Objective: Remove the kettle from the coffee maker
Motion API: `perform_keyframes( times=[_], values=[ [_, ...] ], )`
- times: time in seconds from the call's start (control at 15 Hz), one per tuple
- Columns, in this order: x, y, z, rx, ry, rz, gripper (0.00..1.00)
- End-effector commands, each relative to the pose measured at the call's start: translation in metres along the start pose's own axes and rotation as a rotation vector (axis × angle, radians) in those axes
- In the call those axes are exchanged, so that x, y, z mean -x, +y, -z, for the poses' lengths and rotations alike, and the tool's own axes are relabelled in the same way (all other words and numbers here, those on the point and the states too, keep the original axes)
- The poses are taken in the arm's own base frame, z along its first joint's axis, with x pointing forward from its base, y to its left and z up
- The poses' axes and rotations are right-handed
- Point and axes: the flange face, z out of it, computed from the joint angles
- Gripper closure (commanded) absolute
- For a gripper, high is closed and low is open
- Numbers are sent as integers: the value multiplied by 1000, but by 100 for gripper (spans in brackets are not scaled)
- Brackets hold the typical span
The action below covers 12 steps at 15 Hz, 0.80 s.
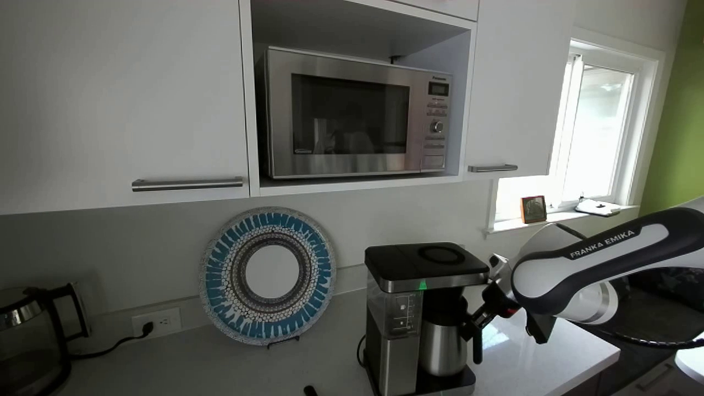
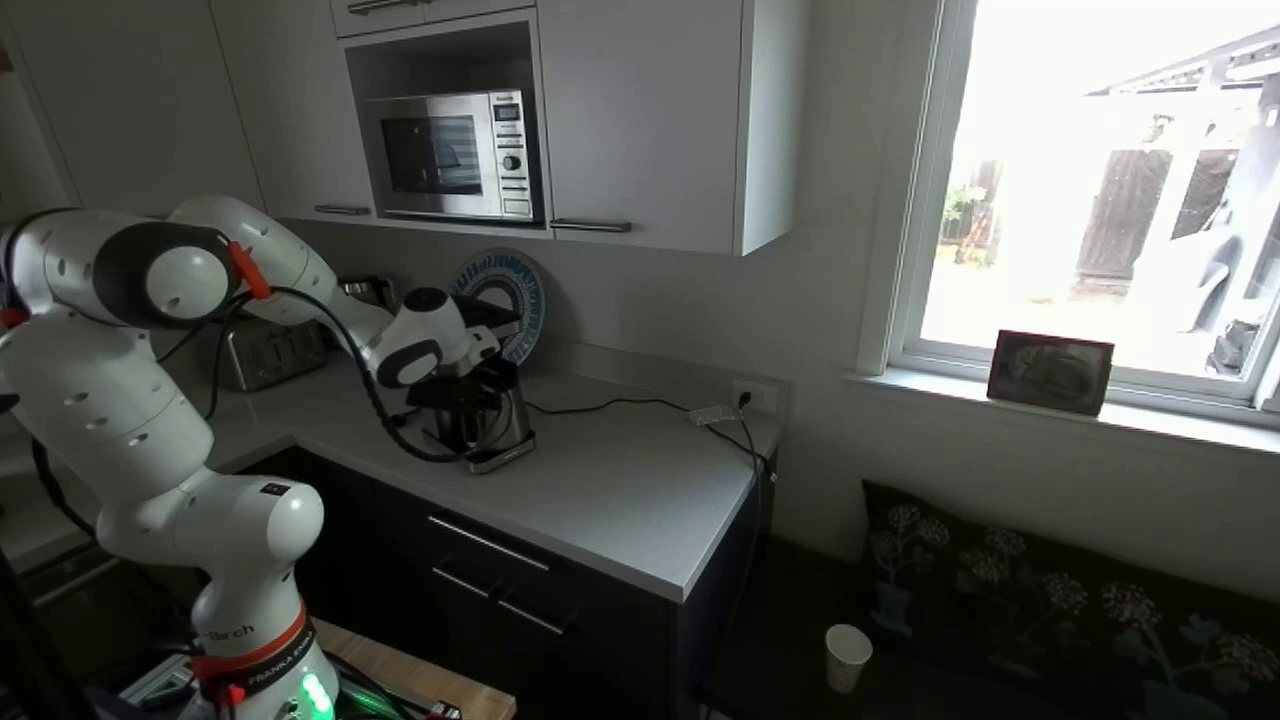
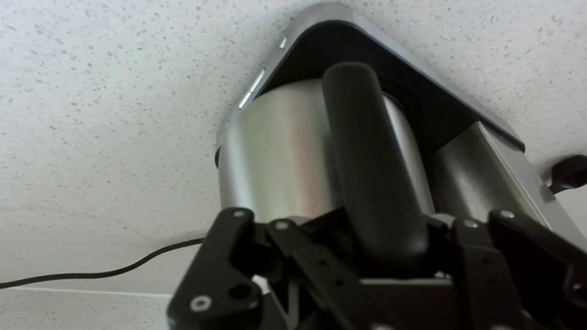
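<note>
The kettle (image 1: 440,349) is a rounded steel carafe with a black lid and black side handle. It stands upright on the black base of the coffee maker (image 1: 399,366), under its flat black top. In the wrist view the kettle's steel body (image 3: 284,151) fills the middle, on the coffee maker's base (image 3: 335,46). Its black handle (image 3: 367,151) lies between my fingers. My gripper (image 1: 472,329) reaches in from the handle side. Its fingers (image 3: 385,220) look closed against both sides of the handle. In an exterior view the gripper and arm mostly hide the kettle; the coffee maker's base (image 2: 505,457) shows.
A microwave (image 1: 357,115) sits in the cabinet above. A round patterned plate (image 1: 316,286) leans on the wall behind. A glass electric kettle (image 1: 30,341) and a toaster (image 2: 270,352) stand farther along the countertop (image 2: 600,490). A black cord (image 3: 137,263) lies on the countertop.
</note>
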Motion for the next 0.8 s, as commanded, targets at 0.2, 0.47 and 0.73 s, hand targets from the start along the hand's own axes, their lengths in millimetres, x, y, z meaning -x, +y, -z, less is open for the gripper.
perform_keyframes(
  times=[0.2, 0.47, 0.73],
  values=[
    [0, 20, 11, 51, 15, 52, 100],
    [-1, 31, 14, 57, 49, 29, 100],
    [4, 44, 9, 69, 68, -67, 100]
  ],
)
